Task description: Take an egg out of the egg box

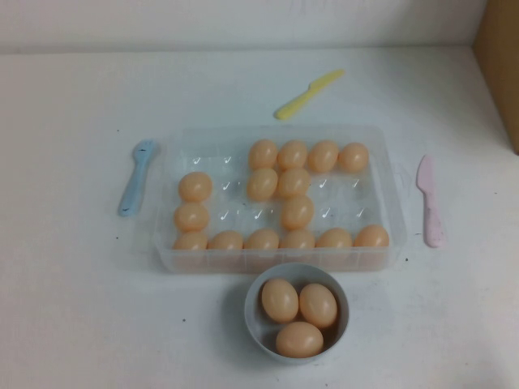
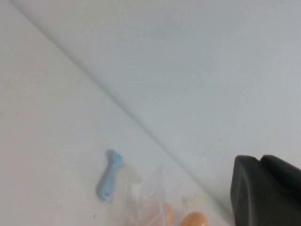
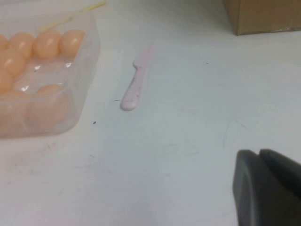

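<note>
While both grippers sit off-table, fingers shut, the egg box (image 1: 166,243) lies lengthwise left-right.

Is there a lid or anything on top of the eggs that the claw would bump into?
No lid shows. The egg box is open on top, and the egg at its near right corner lies bare. The right claw is off to the box's right, the left claw off to its left; nothing visible blocks either.

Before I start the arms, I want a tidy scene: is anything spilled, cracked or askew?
Nothing stands out. The eggs sit whole in the egg box and bowl; three utensils lie flat around it. The left gripper and right gripper are off to the sides, touching nothing.
</note>
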You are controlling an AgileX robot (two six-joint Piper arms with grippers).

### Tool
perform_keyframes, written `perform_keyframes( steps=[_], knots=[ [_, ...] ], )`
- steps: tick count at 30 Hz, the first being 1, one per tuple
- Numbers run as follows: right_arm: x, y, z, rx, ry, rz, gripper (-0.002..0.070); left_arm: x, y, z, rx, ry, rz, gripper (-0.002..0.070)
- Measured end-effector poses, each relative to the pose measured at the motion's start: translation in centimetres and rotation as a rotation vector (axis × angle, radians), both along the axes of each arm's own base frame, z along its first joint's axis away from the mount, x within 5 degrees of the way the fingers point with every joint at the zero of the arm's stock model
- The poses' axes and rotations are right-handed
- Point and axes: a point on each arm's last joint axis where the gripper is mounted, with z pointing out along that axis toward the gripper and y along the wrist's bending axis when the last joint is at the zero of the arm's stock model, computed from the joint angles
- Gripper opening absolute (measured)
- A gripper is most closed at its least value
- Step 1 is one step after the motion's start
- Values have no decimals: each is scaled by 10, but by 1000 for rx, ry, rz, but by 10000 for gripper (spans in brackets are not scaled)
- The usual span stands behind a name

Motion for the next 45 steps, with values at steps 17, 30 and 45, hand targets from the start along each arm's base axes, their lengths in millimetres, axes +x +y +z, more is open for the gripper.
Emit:
perform_keyframes(
  steps=[17,30,45],
  knots=[
    [0,0,0,0,0,0,-18,-7,-17,50,267,210,-204,-5],
    [0,0,0,0,0,0,-18,70,-38,159,900,576,-701,-5],
    [0,0,0,0,0,0,-18,202,-88,171,1079,687,-965,-5]
  ],
)
